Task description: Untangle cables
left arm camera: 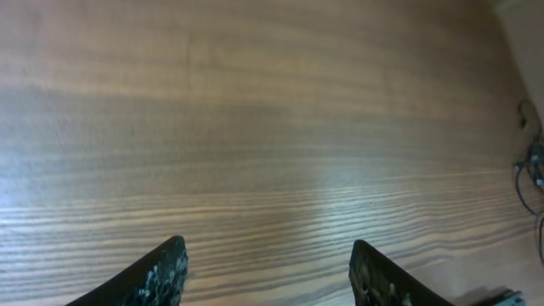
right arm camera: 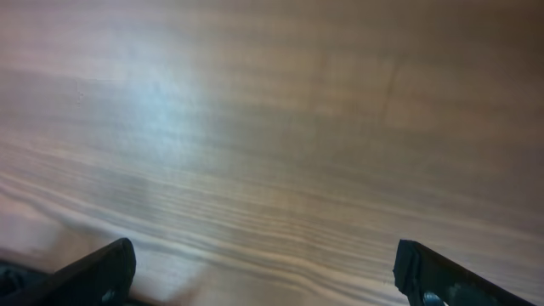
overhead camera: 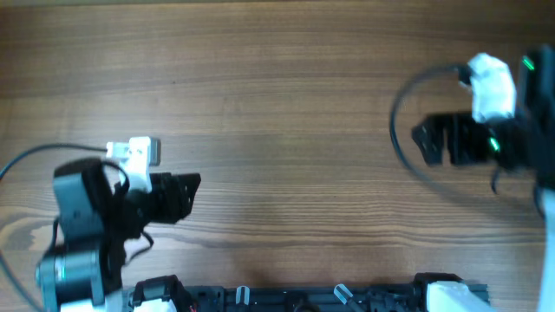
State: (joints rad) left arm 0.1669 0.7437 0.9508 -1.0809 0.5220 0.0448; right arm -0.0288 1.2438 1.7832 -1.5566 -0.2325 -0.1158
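A loose tangle of cables shows on the wooden table [overhead camera: 286,104] in the left wrist view. My left gripper [overhead camera: 192,186] is at the lower left, pointing right, open and empty; its two dark fingertips [left arm camera: 268,263] stand wide apart over bare wood. My right gripper [overhead camera: 422,139] is at the right side, pointing left, open and empty; its fingertips [right arm camera: 263,263] also stand far apart over bare wood. A dark cable [overhead camera: 397,130] arcs from the right arm's white wrist mount [overhead camera: 491,85]. Thin dark wires [left arm camera: 531,166] show at the far right edge of the left wrist view.
A dark rail with white fittings [overhead camera: 303,297] runs along the table's front edge. A thin black cable [overhead camera: 35,154] loops from the left arm's white mount [overhead camera: 134,154] off the left edge.
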